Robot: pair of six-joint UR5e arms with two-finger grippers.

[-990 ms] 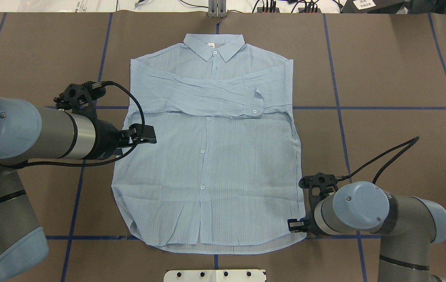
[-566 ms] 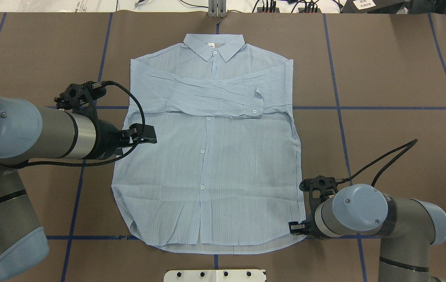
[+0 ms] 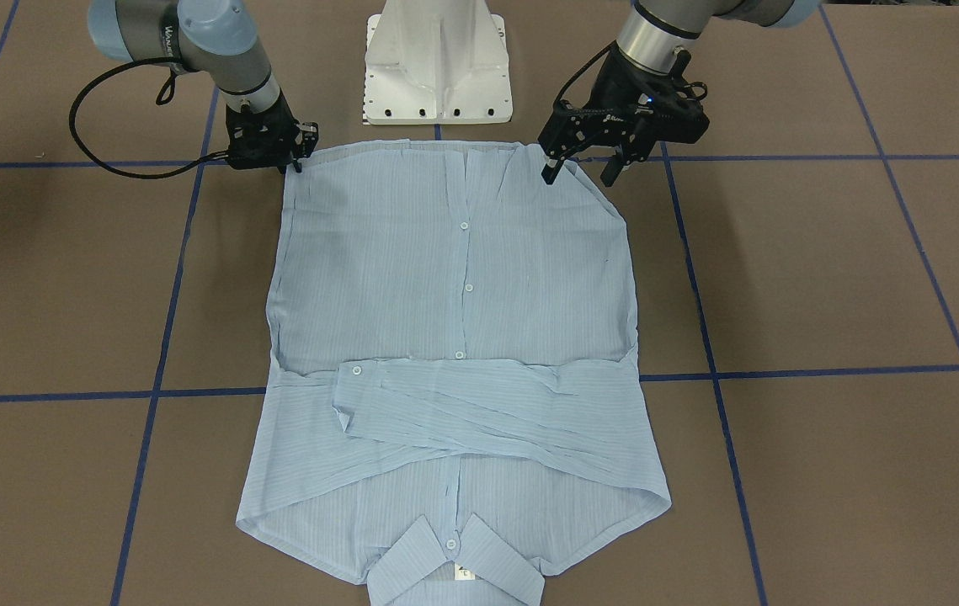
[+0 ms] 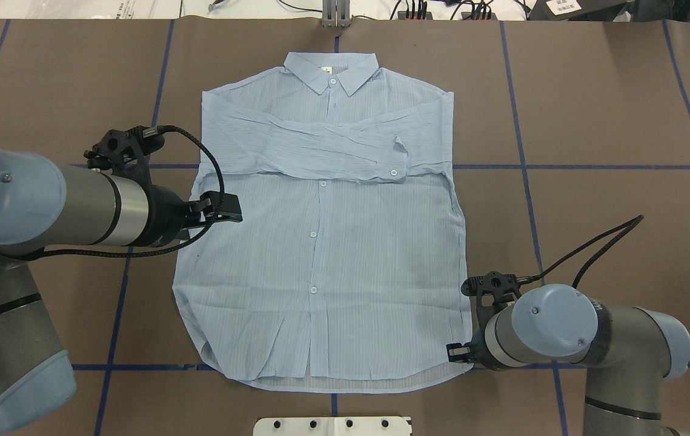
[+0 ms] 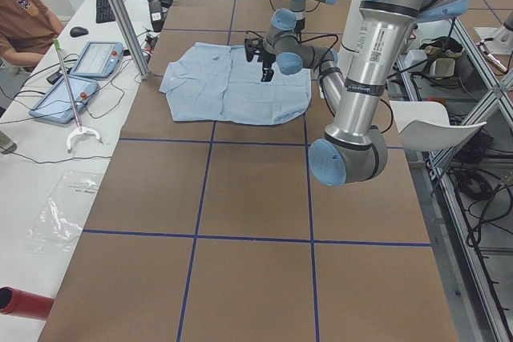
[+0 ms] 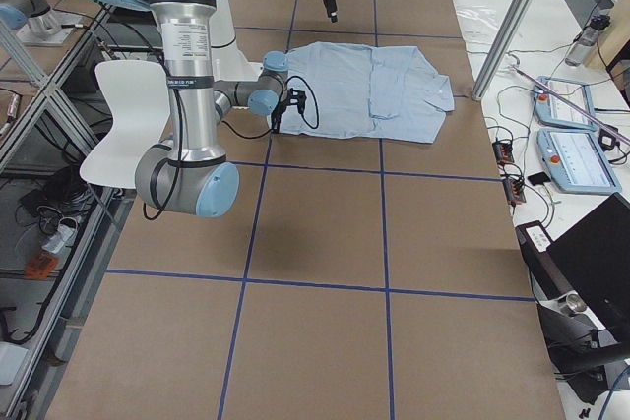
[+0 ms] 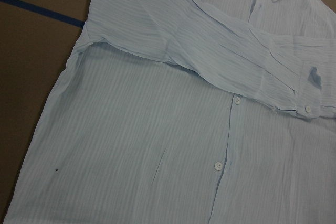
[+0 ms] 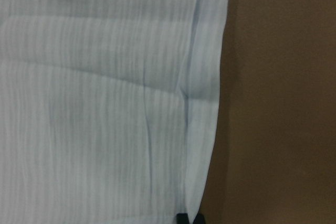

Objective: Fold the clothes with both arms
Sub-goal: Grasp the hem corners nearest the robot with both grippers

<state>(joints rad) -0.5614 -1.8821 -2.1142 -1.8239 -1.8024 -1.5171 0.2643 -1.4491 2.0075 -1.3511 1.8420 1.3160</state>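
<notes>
With the shirt (image 4: 326, 254) flat mid-frame on the bench (image 4: 593, 121), sleeves crossed, and the right end effector (image 4: 455, 351) pinching its lower-right hem corner, bring the spread left end effector (image 4: 231, 209) down to the lower-left corner, grip thin cloth only, lift both evenly.

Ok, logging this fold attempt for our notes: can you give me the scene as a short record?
shirt: flat on table, front up, buttoned
sleeves: folded across the chest
collar: at the end opposite both grippers
left gripper: open, raised above one hem corner
right gripper: closed at the other hem corner, apparently pinching it
</notes>
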